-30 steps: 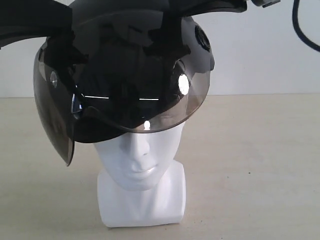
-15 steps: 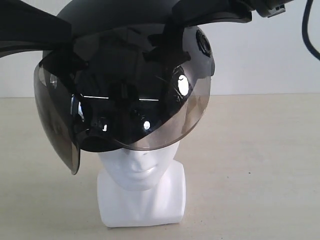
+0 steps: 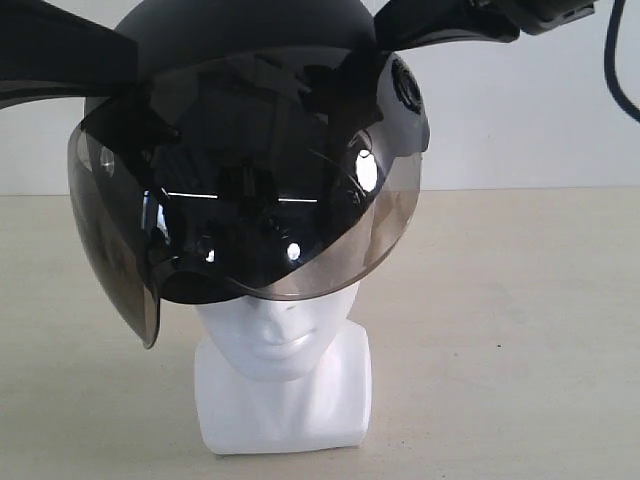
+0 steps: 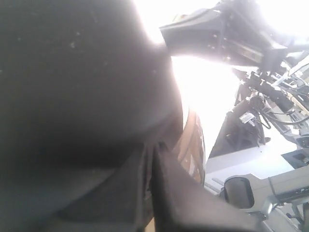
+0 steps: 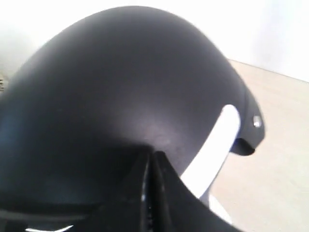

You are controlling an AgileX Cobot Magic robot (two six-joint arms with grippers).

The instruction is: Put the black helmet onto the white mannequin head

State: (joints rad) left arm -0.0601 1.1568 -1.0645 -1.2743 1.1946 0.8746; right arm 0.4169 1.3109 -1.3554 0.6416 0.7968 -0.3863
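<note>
A pale beige bench (image 3: 520,340) is pictured against a plain white wall (image 3: 520,110), while a black cable (image 3: 610,40) is seen hanging at the upper right.

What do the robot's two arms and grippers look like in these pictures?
The left arm and right arm are black, with broad tapering shells. The left gripper and right gripper have dark wedge-shaped fingers. A black cable runs beside the right arm. No markings are readable.

The black helmet (image 3: 250,30) looks matt; visor (image 3: 250,230) glossy and white mannequin head (image 3: 285,345) matt.
</note>
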